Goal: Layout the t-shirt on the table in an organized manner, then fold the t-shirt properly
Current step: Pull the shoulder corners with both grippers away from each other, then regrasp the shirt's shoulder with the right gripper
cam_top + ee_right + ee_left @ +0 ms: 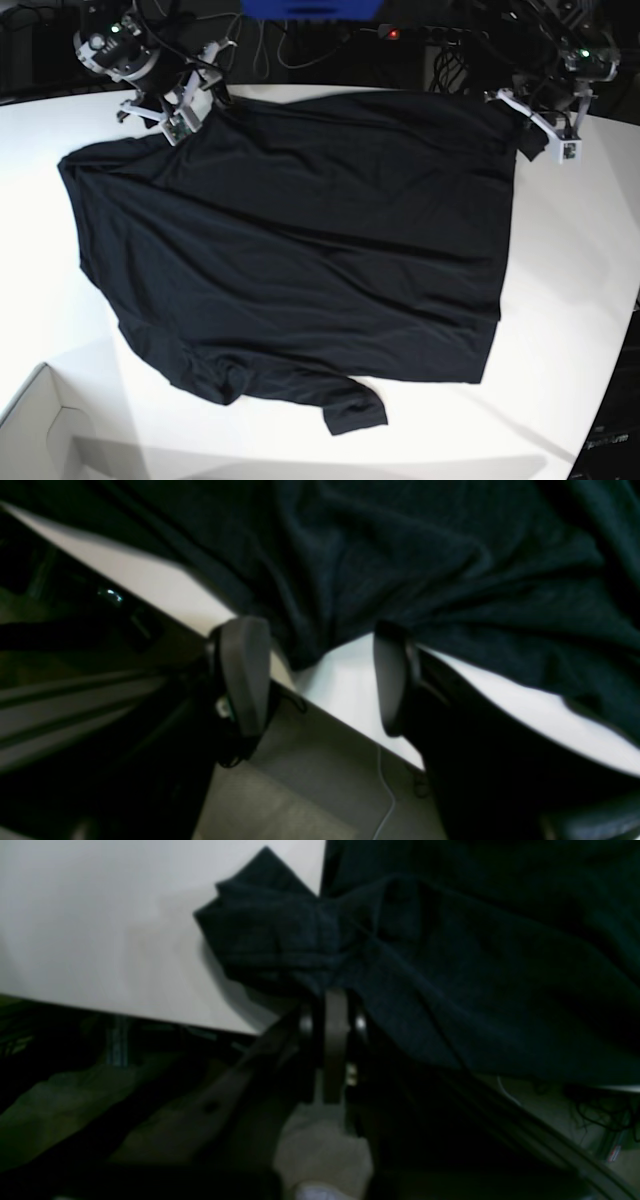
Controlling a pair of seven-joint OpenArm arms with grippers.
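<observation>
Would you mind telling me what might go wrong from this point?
The left gripper pinches only a small bunch of the t-shirt, so a pull may slip. The right gripper is open, holding nothing; pulling now would skew the cloth. The hem lies at the table edge and could slide off.

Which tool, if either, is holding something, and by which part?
The left tool pinches the t-shirt at a bunched corner; the right tool is open, holding nothing.

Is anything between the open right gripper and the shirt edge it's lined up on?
Nothing visible: the right gripper stands open at the table edge, with the t-shirt hem directly ahead of its fingertips.
</observation>
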